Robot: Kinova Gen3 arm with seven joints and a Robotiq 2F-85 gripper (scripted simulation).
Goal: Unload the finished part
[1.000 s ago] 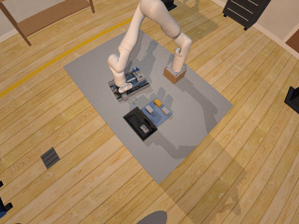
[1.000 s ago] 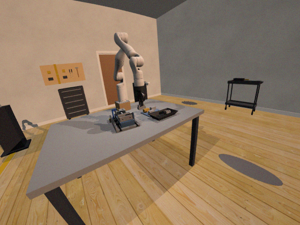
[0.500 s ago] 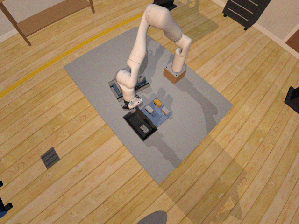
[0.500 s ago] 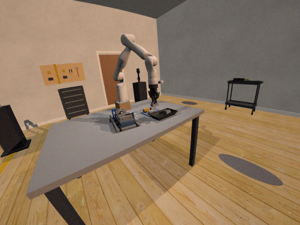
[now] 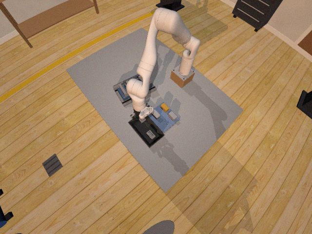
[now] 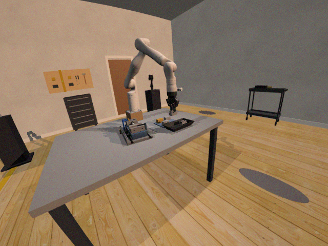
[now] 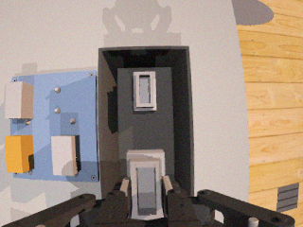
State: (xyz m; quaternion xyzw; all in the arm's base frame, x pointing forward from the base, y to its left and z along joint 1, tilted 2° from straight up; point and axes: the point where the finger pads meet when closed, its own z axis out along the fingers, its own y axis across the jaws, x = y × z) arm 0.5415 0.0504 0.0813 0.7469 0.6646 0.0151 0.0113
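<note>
My gripper (image 7: 146,186) is shut on the finished part (image 7: 146,183), a grey block with a pocket on top. It holds the part above the near end of the black outfeed tray (image 7: 146,116). A second pocketed block (image 7: 144,90) lies in the far half of the tray. In the top view the gripper (image 5: 142,118) hangs over the tray (image 5: 146,131), with the other block (image 5: 150,134) further along it. In the exterior view the gripper (image 6: 172,109) is above the tray (image 6: 179,123). The vise (image 6: 135,130) stands behind, partly hidden by the arm.
A blue fixture plate (image 7: 56,125) lies left of the tray, with two grey blocks (image 7: 64,155) (image 7: 18,100) and an orange block (image 7: 18,154) on it. The table edge (image 7: 239,120) runs close on the tray's right. The arm's base block (image 5: 182,77) stands at the back.
</note>
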